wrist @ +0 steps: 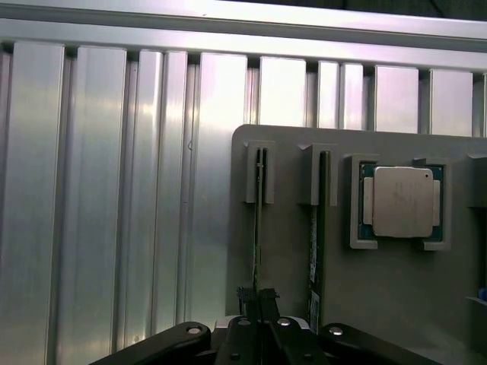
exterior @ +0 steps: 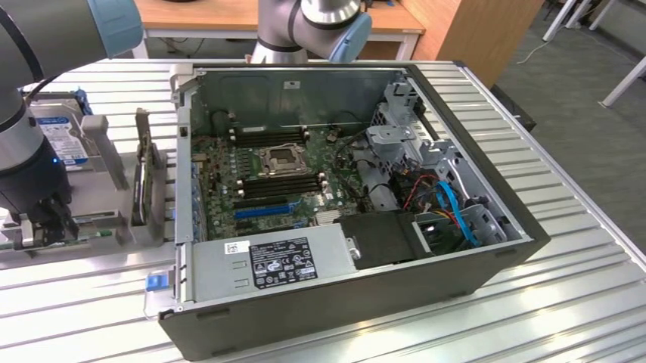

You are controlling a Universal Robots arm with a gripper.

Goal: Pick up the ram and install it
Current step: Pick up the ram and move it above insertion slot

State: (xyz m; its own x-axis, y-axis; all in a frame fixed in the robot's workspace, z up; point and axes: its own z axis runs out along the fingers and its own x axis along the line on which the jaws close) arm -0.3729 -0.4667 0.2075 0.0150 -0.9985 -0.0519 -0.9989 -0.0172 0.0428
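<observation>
While the gripper (wrist: 259, 304) has its jaws pinched shut on the ram (wrist: 259, 228), that stick isn't out of its slot yet, the one nearest the grey holder's (wrist: 380, 304) outer edge. So it looks like the pick is only half done, and installing it in the open computer case (exterior: 353, 310) hasn't started. Count: two ram sticks, with the spare stick (wrist: 314, 228) in the neighbouring slot, plus one processor chip (wrist: 401, 201), one holder and one case.

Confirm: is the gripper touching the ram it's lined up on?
Touching. Wrist view: the gripper sits pinched on the thin edge of the ram, with no gap on either side.
</observation>
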